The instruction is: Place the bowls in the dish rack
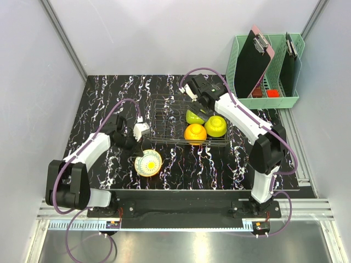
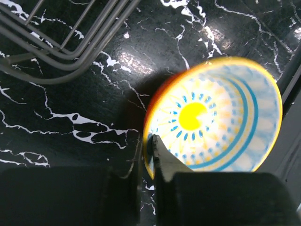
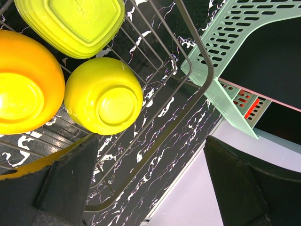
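**A:** Item 1: round plastic bowl, cream-white inside with blue-and-yellow pattern, orange rim [image 2: 216, 122]. Location?

**B:** On the black marbled table [image 1: 109, 98], near but apart from the near left corner of the low wire-grid dish rack [image 1: 170, 118]. Not yet loaded.

**A:** Holder?

**B:** Left gripper [image 2: 148, 143]. Its fingers stand close together at the bowl's far left rim, 1 pale tip lying over the inner edge. Whether they actually pinch the rim, I cannot tell. A rim hold would suit lifting the bowl over the rack's wall, I judge.

**A:** Items 2 to 4?

**B:** Orange round plastic bowl [image 3: 23, 84], yellow-green round plastic bowl [image 3: 103, 96], lime green plastic bowl [image 3: 70, 23]. All 3 sit base-up at the rack's right end, crowded together. Inverted presumably to drain; packed right, they keep room at the left end for item 1.

**A:** Right gripper [image 3: 150, 188]?

**B:** Fingers spread wide, holding nothing, hanging over those 3 bowls.

**A:** Other stock?

**B:** Mint-green plastic basket [image 3: 225, 56] holding dark clipboards [image 1: 252, 63], beyond the rack. Not part of the load.
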